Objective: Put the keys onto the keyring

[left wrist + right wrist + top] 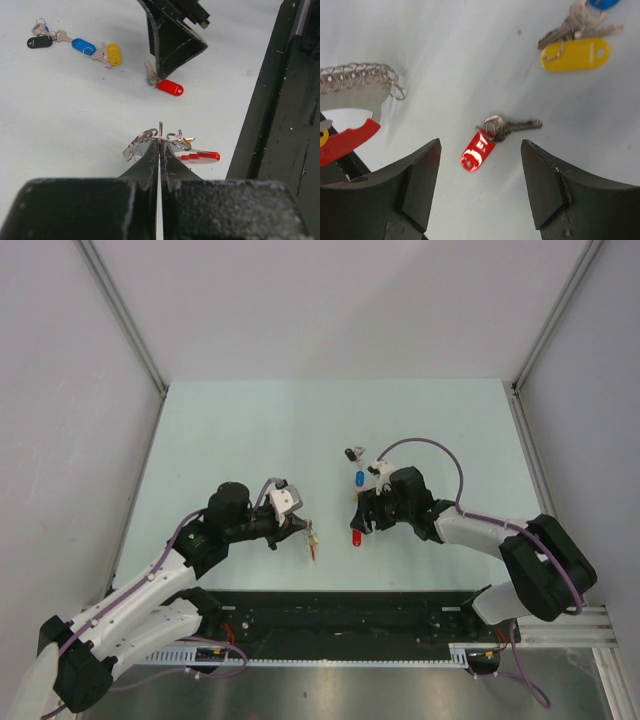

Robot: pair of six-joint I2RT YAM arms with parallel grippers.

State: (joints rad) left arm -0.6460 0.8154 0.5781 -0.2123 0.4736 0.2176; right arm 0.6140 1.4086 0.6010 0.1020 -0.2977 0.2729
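Well above the pale table (240, 430), near its front edge, the left gripper (160, 142) is pinched fully together on the keyring (192, 156), biting the metal between its silvery loops and its red band. Over to the right gripper (481, 147): jaws wide apart, nothing in them, hanging right over the red-tagged key (476, 154), which lies flat on the table near the keyring. Farther back, the yellow-tagged key (114, 53), the blue-tagged key (83, 46) and the black-tagged key (39, 42) lie in a loose row.

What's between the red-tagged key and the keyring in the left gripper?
Nothing, just bare table between the red-tagged key and the keyring in the left gripper, clearest in the left wrist view.
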